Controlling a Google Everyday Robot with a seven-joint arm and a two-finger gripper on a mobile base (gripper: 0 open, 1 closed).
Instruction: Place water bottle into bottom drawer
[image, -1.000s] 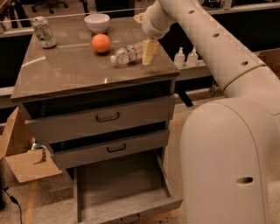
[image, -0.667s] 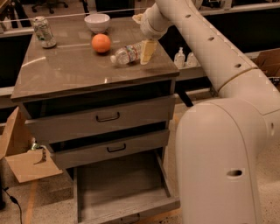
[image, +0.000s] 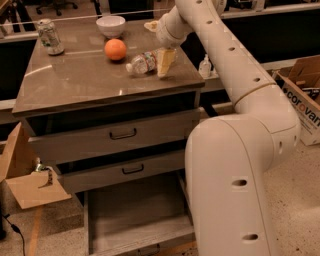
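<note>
1. Containers
- The bottom drawer (image: 131, 216) is pulled fully out at the near edge of the view. Its wide grey tray shows a bare floor. The right end is covered by the robot arm (image: 235, 180).
- The middle drawer (image: 105, 176) and the upper drawer (image: 95, 141) stand slightly out from the cabinet front. Their interiors are not visible.
- On the cabinet top (image: 75, 82), the white bowl (image: 111, 25) sits at the far edge. Its contents cannot be told.
- A cardboard box (image: 305, 100) stands on the floor to the right.

2. Task item
- The water bottle (image: 141, 63) lies on its side on the cabinet top, near the right edge, with the cap pointing left. It is not in the drawer.
- The orange (image: 115, 49) is just beyond the bottle, apart from it. The drink can (image: 50, 36) stands upright at the far left corner.

3. Change from the earlier frame
- The thick near section of the arm has shifted left and now hides more of the drawers' right ends.
- The gripper has moved slightly toward the bottle.
- The bottle, orange, bowl and can have not moved.

4. Gripper
- The gripper (image: 165, 60) is low over the cabinet top, at the base end of the bottle and overlapping it.
- It is spread, not pinching the bottle.
</note>
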